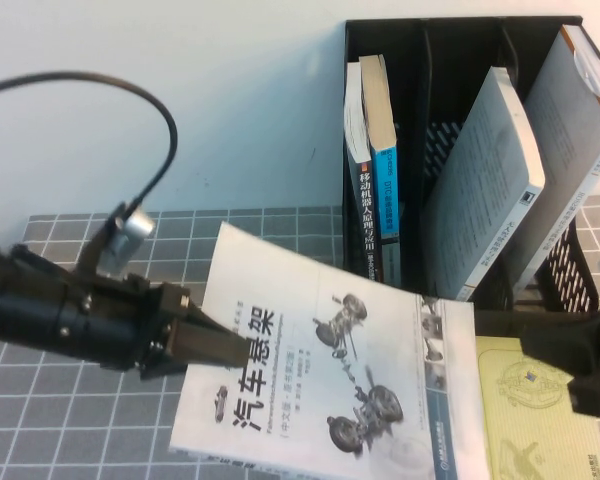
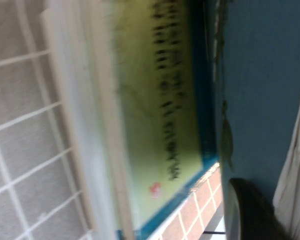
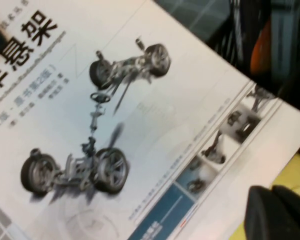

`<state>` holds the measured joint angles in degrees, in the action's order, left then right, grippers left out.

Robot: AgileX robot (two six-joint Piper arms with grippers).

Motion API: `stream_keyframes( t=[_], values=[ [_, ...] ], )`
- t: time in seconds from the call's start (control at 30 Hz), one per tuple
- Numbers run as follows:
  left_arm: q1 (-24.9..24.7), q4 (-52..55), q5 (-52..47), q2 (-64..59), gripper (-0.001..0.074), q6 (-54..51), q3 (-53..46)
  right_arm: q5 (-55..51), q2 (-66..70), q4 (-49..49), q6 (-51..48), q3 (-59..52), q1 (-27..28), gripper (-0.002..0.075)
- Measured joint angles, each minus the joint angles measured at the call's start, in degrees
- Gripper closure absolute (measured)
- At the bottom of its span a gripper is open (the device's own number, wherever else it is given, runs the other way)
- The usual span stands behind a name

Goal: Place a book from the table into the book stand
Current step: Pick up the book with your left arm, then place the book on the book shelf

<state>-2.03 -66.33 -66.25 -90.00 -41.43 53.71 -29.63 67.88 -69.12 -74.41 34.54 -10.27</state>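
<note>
The left gripper (image 1: pixel 215 345), clamped on the book (image 1: pixel 340 390), holds it left of the stand (image 1: pixel 450 130) (right gripper (image 1: pixel 580 365) alongside, grip unclear).

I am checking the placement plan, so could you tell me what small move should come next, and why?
Probably lift the book higher: the left gripper grips its edge, tilted over the table, below the book stand. The right gripper is moving at the right.
</note>
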Motion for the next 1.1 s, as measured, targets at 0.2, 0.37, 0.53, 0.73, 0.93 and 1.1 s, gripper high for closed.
stream_keyframes(
  t=[0.2,0.37,0.53,0.73,0.93,1.1],
  values=[
    [-5.01,4.05,1.03,10.01,0.0620,8.60,5.83,1.16,-4.21,-1.16,0.97,1.78,0.00,0.0729],
    [-14.12,11.72,5.46,12.76,0.0620,17.45,18.77,1.16,-5.90,-2.25,1.26,4.01,0.00,0.0729],
    [-21.68,22.70,4.93,10.90,0.0620,27.50,33.28,1.44,-6.65,-2.35,1.33,6.50,0.00,0.0729],
    [-23.49,30.50,-6.35,6.16,0.0620,31.33,49.38,5.30,-6.65,-2.35,1.33,7.07,0.00,0.0729],
    [-23.54,34.40,-6.35,2.12,0.0622,34.00,61.73,12.92,-6.65,-2.35,1.09,7.07,0.00,0.0729],
    [-23.54,37.06,-6.35,-1.15,0.0622,38.38,68.41,16.66,-6.65,-2.35,0.97,7.07,0.00,0.0729]
  ],
)
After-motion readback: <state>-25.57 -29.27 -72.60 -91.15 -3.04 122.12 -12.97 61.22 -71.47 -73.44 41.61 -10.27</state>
